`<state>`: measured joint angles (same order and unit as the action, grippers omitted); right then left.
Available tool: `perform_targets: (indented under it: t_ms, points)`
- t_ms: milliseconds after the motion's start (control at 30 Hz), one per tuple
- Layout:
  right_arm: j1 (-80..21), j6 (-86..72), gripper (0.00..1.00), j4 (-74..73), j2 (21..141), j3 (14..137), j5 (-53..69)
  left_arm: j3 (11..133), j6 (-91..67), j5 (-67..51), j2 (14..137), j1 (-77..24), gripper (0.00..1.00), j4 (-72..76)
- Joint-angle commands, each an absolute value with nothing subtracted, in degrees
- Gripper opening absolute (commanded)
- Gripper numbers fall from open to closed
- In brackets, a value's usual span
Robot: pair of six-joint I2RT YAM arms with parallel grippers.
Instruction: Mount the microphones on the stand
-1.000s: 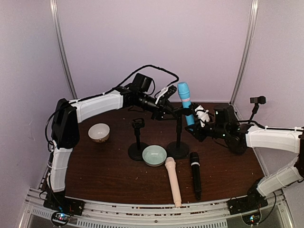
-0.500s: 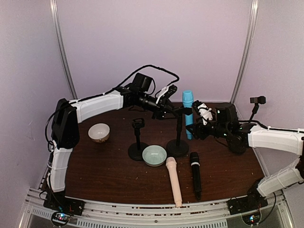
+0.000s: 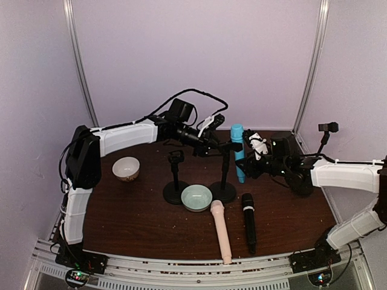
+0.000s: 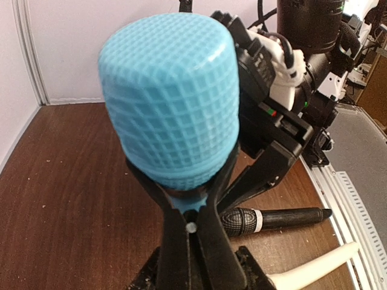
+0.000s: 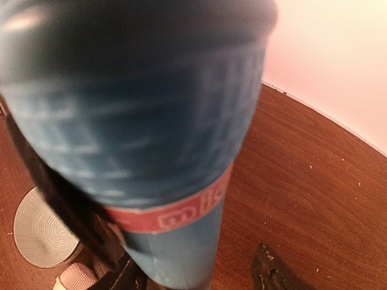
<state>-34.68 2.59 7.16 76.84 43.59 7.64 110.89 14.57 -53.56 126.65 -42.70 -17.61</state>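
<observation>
Counter (image 3: 133, 217): dark brown wood, with pale specks scattered on the surface.
White bowl (image 3: 126, 168): upright at the left side, well apart from the other items.
Short stand (image 3: 175, 179): upright on a round black base, near the centre.
Tall stand (image 3: 225, 175): upright on a round black base, just right of the short stand.
Pale green bowl (image 3: 196, 197): just in front of and between the two bases.
Pink-beige microphone (image 3: 221, 232): lying flat, head just beside the pale green bowl, tail at the near edge.
Black microphone (image 3: 248, 222): lying flat just right of the pink-beige microphone, not touching it.
</observation>
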Motion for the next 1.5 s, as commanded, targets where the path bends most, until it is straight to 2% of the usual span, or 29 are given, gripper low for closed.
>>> perform_targets:
  t_ms: [0,333,800,1300,1467]
  points:
    - [-34.6,1.9,0.60,10.1,79.5,44.5,6.9,111.0,14.2,-56.8,124.4,-42.7,0.20,-11.2]
    - [-34.5,2.0,0.60,11.2,84.1,45.4,5.5,110.8,13.8,-57.2,124.7,-42.7,0.18,-10.9]
    - [-34.5,-0.2,0.74,11.6,80.5,39.1,2.3,111.1,14.3,-58.0,124.7,-42.5,0.13,-11.7]
    - [-34.5,-0.5,0.74,16.6,84.7,37.7,3.6,111.0,12.1,-60.1,125.1,-42.0,0.08,-10.3]
    - [-34.5,-0.3,0.65,22.0,87.0,36.8,6.4,110.8,11.3,-60.5,125.1,-41.8,0.07,-9.7]
